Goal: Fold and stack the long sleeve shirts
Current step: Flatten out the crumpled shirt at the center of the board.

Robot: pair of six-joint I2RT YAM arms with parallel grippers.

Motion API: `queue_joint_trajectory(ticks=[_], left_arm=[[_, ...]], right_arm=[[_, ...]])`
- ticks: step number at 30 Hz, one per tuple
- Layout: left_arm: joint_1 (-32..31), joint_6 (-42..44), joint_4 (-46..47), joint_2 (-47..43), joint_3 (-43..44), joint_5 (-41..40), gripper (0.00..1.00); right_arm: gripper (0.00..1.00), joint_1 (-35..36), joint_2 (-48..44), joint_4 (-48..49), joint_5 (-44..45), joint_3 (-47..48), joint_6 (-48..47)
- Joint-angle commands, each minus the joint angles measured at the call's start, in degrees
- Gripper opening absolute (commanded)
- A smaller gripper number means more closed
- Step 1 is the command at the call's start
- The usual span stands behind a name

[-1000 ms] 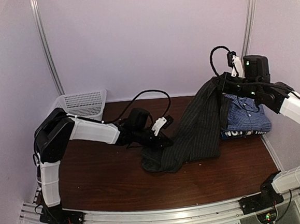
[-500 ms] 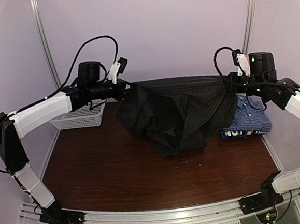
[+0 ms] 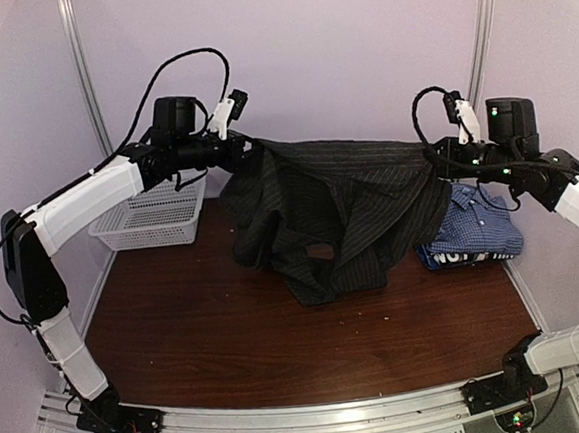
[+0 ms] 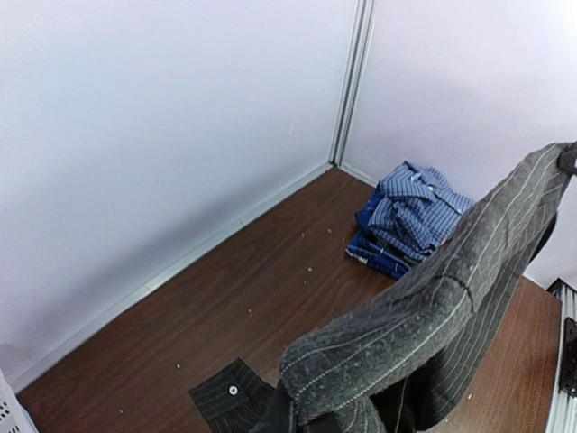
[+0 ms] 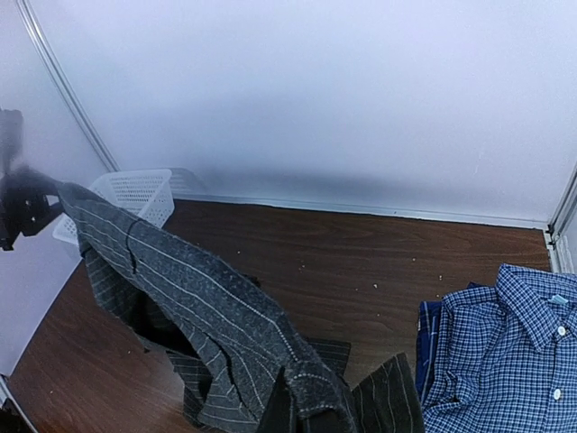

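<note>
The black shirt (image 3: 349, 212) hangs stretched between both grippers over the rear middle of the table (image 3: 230, 352), close to the back wall. Its lowest folds reach the wood, or nearly so. The left gripper (image 3: 247, 150) and right gripper (image 3: 433, 155) each pinch its top edge. The left arm reaches high over the basket (image 3: 154, 219) in the left rear corner. The right arm bends above the folded checked shirts (image 3: 481, 223) by the right wall. Bare wood shows in front of the hanging cloth.

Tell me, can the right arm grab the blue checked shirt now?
Probably not: though the blue checked shirt lies close by, the right gripper is shut on the black pinstriped shirt.
</note>
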Motion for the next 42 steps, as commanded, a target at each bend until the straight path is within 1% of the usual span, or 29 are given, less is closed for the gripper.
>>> queue_joint_trajectory(ticks=[1, 9, 14, 16, 20, 23, 26, 28, 29, 32, 33, 34, 36, 39, 40, 42], left_arm=[[0.31, 1.57, -1.44, 1.96, 0.38, 1.68, 0.0], [0.3, 3.46, -3.09, 2.7, -2.2, 7.88, 0.0], [0.3, 7.61, -5.7, 4.92, -1.95, 12.12, 0.07], [0.3, 9.24, -5.88, 6.31, -2.16, 12.68, 0.08], [0.31, 9.01, -5.9, 11.72, -0.24, 11.0, 0.07], [0.3, 7.75, -5.32, 17.2, 3.03, 6.55, 0.04], [0.34, 4.36, -3.13, 23.06, 6.95, 0.05, 0.04], [0.3, 2.82, -2.5, 26.26, 9.96, -3.64, 0.1], [0.36, 2.2, -2.41, 27.38, 11.23, -5.55, 0.16], [0.32, 1.29, -2.32, 27.71, 11.78, -9.29, 0.41], [0.3, 1.11, -1.82, 26.76, 10.45, -10.41, 0.47], [0.33, 0.88, -0.82, 25.37, 8.38, -11.72, 0.53], [0.3, 0.37, 2.39, 21.2, 2.06, -13.41, 0.61], [0.3, -1.34, 7.96, 13.49, -9.23, -13.75, 0.74], [0.18, -2.11, 9.08, 11.01, -12.63, -13.19, 0.77], [-0.22, -2.93, 11.1, 6.41, -20.85, -12.13, 0.8]], right_arm=[[0.0, -0.83, -2.99, 0.01, 1.02, 0.5, 0.55], [0.0, -2.85, -0.17, -2.47, 7.3, -0.04, 1.41], [0.0, -3.83, 2.95, -2.13, 9.19, -0.83, 0.76], [0.0, -4.9, 4.66, -1.54, 8.52, -1.65, 0.55], [0.0, -7.53, 8.53, 1.61, 5.02, -4.51, 1.24], [0.0, -9.41, 12.64, 5.15, 3.04, -6.56, 2.0], [0.0, -10.69, 18.02, 8.12, 2.77, -6.52, 2.54], [0.0, -11.3, 22.55, 8.63, 2.9, -4.93, 2.49], [0.0, -11.54, 24.72, 8.61, 3.54, -3.77, 2.29], [0.0, -12.04, 29.9, 7.45, 6.17, -0.36, 1.89], [0.03, -12.08, 30.72, 7.36, 6.86, 0.1, 1.86], [0.09, -12.09, 31.0, 7.46, 6.93, 0.15, 1.98], [0.29, -12.07, 29.96, 8.91, 6.54, -1.25, 2.26], [0.55, -11.85, 25.88, 11.98, 5.63, -5.61, 2.55], [0.62, -11.73, 24.41, 12.34, 5.59, -6.91, 2.69], [0.71, -11.22, 21.45, 12.27, 5.77, -9.18, 2.76]])
